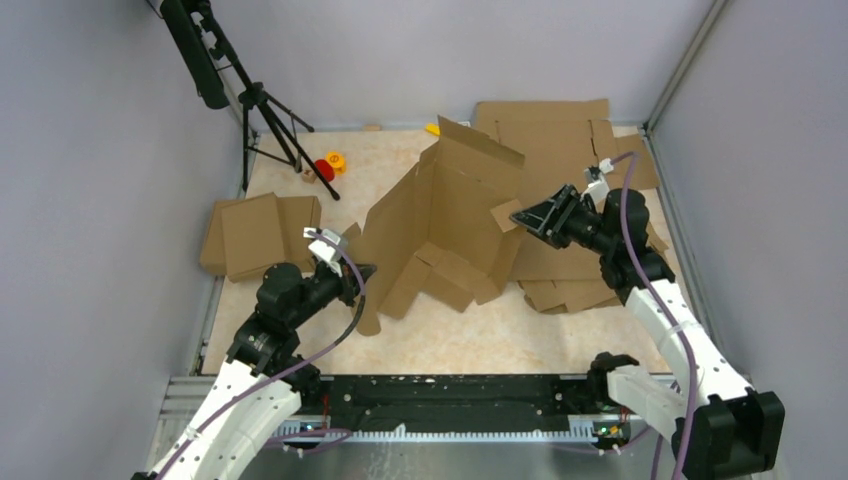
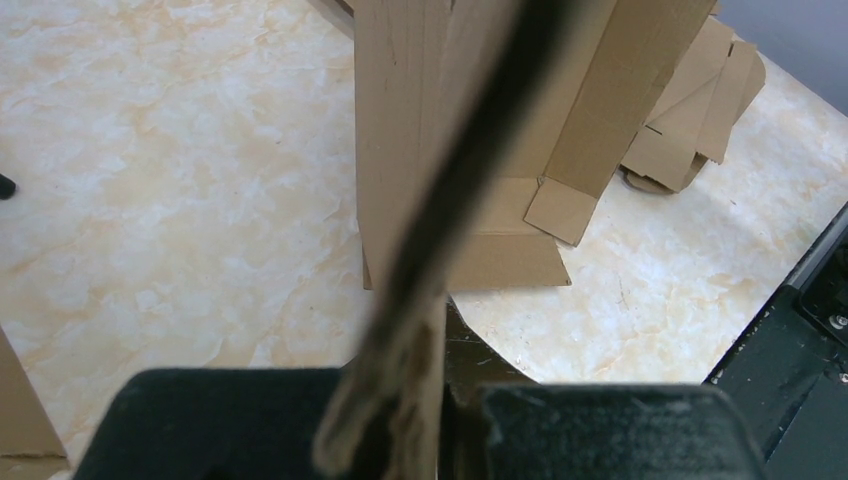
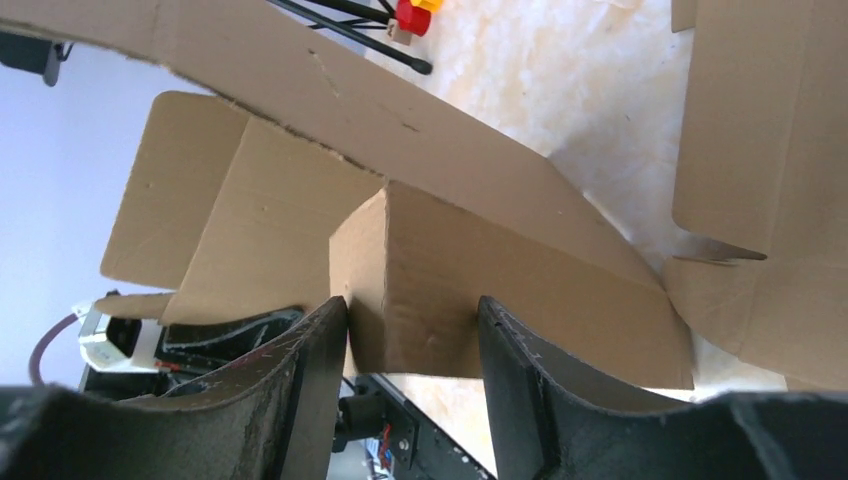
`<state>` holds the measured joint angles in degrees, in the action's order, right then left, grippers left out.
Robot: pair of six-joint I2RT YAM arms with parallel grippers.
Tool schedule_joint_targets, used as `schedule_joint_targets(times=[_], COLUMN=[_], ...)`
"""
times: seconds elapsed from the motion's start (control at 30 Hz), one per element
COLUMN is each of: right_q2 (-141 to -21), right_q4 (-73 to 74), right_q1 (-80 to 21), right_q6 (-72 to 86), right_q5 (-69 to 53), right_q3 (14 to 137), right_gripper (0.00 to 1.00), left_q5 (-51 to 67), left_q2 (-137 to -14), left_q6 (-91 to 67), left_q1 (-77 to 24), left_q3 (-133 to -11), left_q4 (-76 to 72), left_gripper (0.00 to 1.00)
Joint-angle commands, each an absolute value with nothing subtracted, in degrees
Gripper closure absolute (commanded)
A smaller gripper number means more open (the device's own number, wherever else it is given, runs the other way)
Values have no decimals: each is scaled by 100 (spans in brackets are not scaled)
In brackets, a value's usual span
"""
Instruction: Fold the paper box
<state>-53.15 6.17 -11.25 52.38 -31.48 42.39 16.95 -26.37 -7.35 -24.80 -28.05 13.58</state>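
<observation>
I'd judge the fold as partly done. The paper box [image 1: 440, 225] stands in the middle of the top view with its big panels raised off the worktop [image 1: 450, 335], but they lean and splay instead of forming a squared carton. Several flaps hang loose along the lower middle, and nothing looks tucked or locked. Squaring the walls and slotting the flaps all remain, as I read it.

My left fingers [image 2: 220, 425] are closed tight on the thin lower-left edge of the box, the cardboard running straight up between them in the left wrist view. My right fingers [image 3: 290, 390] sit half closed around a small flap [image 3: 420, 290] on the box's right side. Both look to be touching it, though I can't say how firm that pinch is.

For room, the bare strip in the lower middle of the top view is my best space to swing panels down. The right side is crowded: the pile of flat sheets [image 1: 560, 130] fills the upper right and runs under my right arm, and the box's lower-right edge seems to rest against it. At centre left the smaller cardboard pieces [image 1: 255, 235] lie near my left arm, and a tripod [image 1: 265, 110] leg reaches in at upper left.
</observation>
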Motion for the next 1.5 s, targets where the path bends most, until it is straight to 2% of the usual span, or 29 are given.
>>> schedule_joint_targets(times=[0.0,0.07,0.4,0.63,0.87,1.0,1.1,1.3,1.47], right_q2=[-5524,-5566,-5819,-6099,-6062,-6122,-6101,-6069,-5784], right_q4=[578,525,826,760,60,-20,173,548,714], right_q1=[-1249,-1308,-1920,-2213,-2556,-2619,-2619,-2619,-2619], right_q6=[4922,4951,4704,4824,5307,5186,5012,4599,4082], right_q5=[-2903,-2860,-2193,-1817,-820,-556,-522,-655,-953], right_q3=[4720,4757,5240,5462,5113,5093,5072,5083,4947], right_gripper=[53,56,53,56,54,54,55,55,57], left_q5=[1896,1922,2097,2414,3073,3081,2912,2593,2423], left_q2=[-2711,-2729,-2790,-2807,-3062,-3115,-3000,-2906,-2848], left_q6=[-880,-887,-1054,-1376,-1375,-1277,-1139,-994,-993], left_q1=[-2513,-2515,-2529,-2594,-2731,-2799,-2800,-2801,-2800], left_q3=[-2819,-2821,-2784,-2655,-2735,-2857,-2969,-3166,-3295], left_q4=[1635,1637,1553,1355,1385,1624,1842,2119,2251], left_gripper=[98,98,98,99,100,96,89,63,52])
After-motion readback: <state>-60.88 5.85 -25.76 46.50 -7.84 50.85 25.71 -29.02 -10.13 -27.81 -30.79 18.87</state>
